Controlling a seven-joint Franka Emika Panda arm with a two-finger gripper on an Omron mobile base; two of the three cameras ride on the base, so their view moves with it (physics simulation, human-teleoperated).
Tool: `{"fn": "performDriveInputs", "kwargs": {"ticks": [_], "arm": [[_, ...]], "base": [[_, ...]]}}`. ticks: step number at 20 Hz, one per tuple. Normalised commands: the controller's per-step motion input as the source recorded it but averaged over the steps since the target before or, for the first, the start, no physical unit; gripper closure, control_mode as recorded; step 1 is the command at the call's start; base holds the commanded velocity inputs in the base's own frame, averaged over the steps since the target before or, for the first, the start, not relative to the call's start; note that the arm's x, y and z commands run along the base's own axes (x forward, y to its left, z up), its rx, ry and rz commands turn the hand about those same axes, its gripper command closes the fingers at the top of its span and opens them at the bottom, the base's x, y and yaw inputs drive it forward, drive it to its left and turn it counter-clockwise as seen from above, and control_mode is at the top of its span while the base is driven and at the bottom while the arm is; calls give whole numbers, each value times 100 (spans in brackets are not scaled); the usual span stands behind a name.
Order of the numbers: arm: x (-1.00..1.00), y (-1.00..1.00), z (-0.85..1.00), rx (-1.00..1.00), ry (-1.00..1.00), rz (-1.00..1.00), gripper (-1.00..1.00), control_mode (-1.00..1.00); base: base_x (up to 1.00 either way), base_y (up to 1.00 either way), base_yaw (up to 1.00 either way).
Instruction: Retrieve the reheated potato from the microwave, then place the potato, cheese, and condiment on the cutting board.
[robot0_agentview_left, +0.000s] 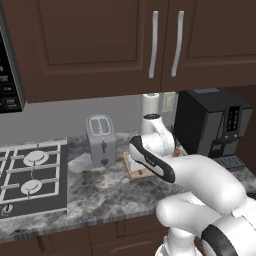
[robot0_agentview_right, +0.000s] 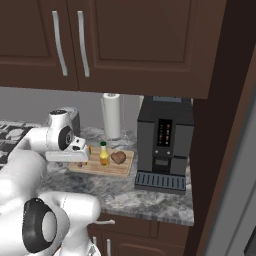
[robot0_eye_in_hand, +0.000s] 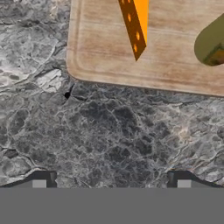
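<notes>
The small brown rounded potato (robot0_agentview_right: 118, 158), yellow dark-capped condiment bottle (robot0_agentview_right: 104, 154) and bright orange cheese wedge (robot0_eye_in_hand: 136, 24) all rest on the tan striped wooden cutting board (robot0_agentview_right: 122, 170).
The claw (robot0_eye_in_hand: 111, 181) hangs wide and empty over the grey marbled countertop (robot0_eye_in_hand: 109, 135) just off the board's near edge; withdrawing straight up seems safest, sparing the cheese.

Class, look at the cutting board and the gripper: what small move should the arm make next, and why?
Probably lift and draw back. The potato, condiment and cheese already sit on the cutting board, and the gripper is open, holding nothing, above the counter.
</notes>
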Motion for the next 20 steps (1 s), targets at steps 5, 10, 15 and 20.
{"fn": "performDriveInputs", "kwargs": {"ticks": [5,10,15,20], "arm": [[-62,-2,24,0,-1,-4,-100,-100],[-63,-2,22,0,-1,-5,-100,-100],[-57,0,26,0,0,-5,-100,-100],[-56,0,26,0,0,-4,-100,-100]], "base": [[0,0,0],[0,0,0],[0,0,0],[0,0,0]]}}
